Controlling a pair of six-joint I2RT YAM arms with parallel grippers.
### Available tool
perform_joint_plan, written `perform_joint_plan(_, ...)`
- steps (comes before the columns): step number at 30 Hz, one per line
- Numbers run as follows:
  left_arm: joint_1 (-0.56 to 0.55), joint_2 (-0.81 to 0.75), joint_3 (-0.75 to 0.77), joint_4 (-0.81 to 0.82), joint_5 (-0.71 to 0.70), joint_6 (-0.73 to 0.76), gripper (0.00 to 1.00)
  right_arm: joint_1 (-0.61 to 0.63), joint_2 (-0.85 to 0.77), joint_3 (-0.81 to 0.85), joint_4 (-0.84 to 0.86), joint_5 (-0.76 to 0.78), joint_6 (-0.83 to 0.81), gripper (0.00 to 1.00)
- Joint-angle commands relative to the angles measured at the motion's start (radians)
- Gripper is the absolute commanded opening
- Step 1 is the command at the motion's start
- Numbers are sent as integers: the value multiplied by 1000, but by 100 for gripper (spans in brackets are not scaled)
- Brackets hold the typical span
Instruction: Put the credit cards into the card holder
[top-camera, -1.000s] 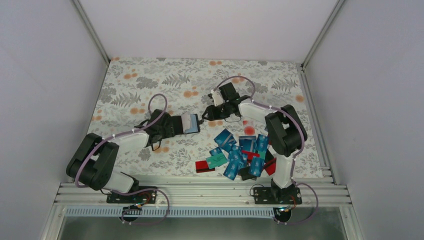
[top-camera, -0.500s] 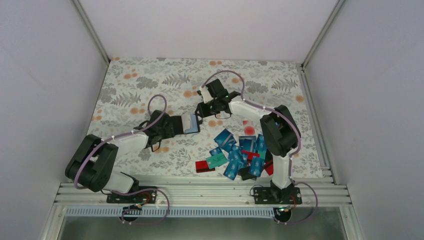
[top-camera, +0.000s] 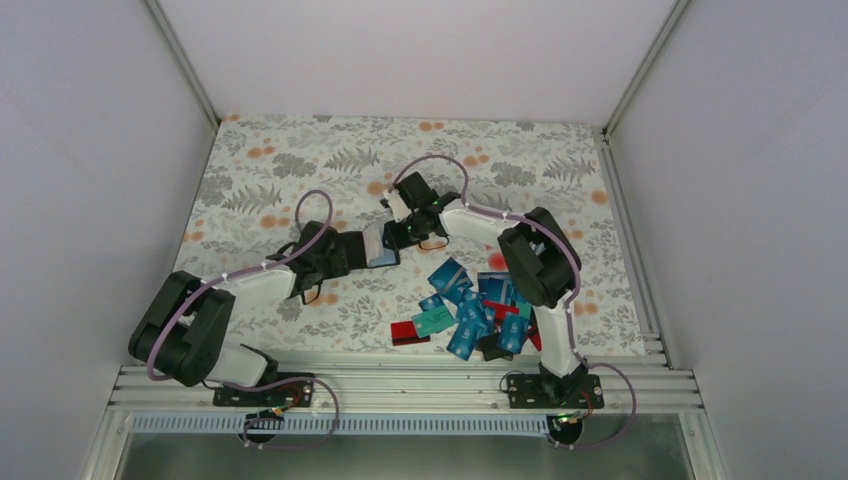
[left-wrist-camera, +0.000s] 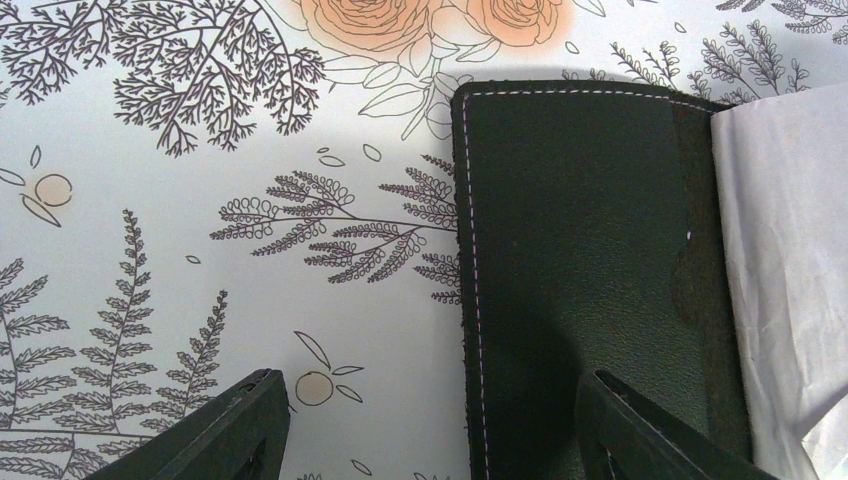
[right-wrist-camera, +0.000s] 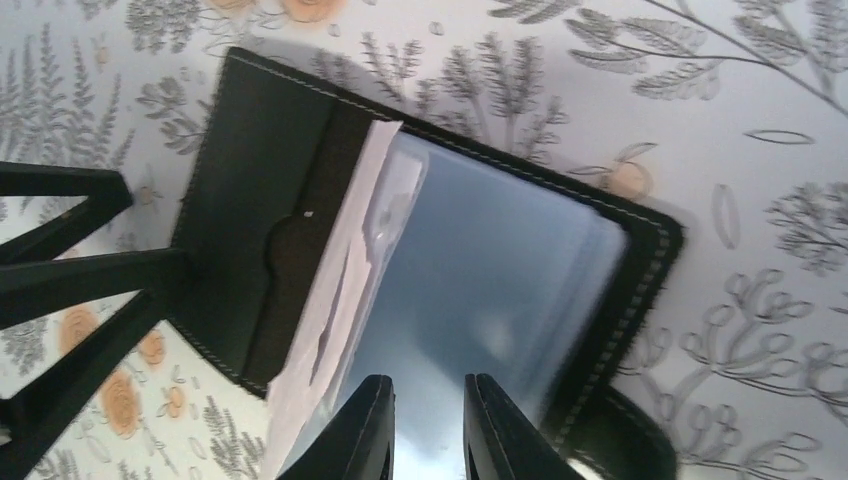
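**Holder** (top-camera: 378, 245): lies open on the cloth (top-camera: 270, 170), left of centre, between the two grippers. It is well apart from the cards (top-camera: 470, 305), which lie heaped near the right arm's base. No card in the heap touches it.

**Interior:** a black stitched flap (left-wrist-camera: 570, 250) on one side and grey-blue clear sleeves (right-wrist-camera: 490, 270) on the other. A pale leaf (right-wrist-camera: 335, 280) stands up along the fold.

**Left gripper** (left-wrist-camera: 432, 385): jaws spread wide, grasping nothing. One finger sits over the flap, the other over bare cloth. Judged purpose: to pin the flap so the holder lies open and does not slide. Actual contact cannot be confirmed.

**Right gripper** (right-wrist-camera: 430, 390): fingers drawn close, with a narrow slit between them and the tips at the sleeves' near edge. Judged purpose: work at a slot, either parting a sleeve or feeding a card. Whether anything is pinched cannot be told. No card shows in the slit, and the overhead view is too small to settle it.

**Not determinable:**
- Sheen on the sleeves hides whether any slot is already filled.
- The left wrist view cuts the holder off at the right edge.
- Upper cards cover lower ones in the heap, and the right arm overlaps its far side, so no count is possible.
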Motion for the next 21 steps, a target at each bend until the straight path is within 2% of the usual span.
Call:
perform_joint_plan(1,1,-7,-21,-39,25,-5,71,46,6,57,-6,-23,12,20)
perform_joint_plan(6,2,-11,-21,-40,25,-6,71,81,25,87,-9,-27,20,20)
perform_joint_plan(13,1,-62,-21,-71,36,-15,71,101,119,155,14,-118,38,23)
perform_joint_plan(17,3,-130,-19,-127,60,-37,71,101,176,201,22,-162,59,27)
perform_joint_plan(21,-2,-262,-29,-206,79,-71,71,101,217,219,6,-145,65,37)
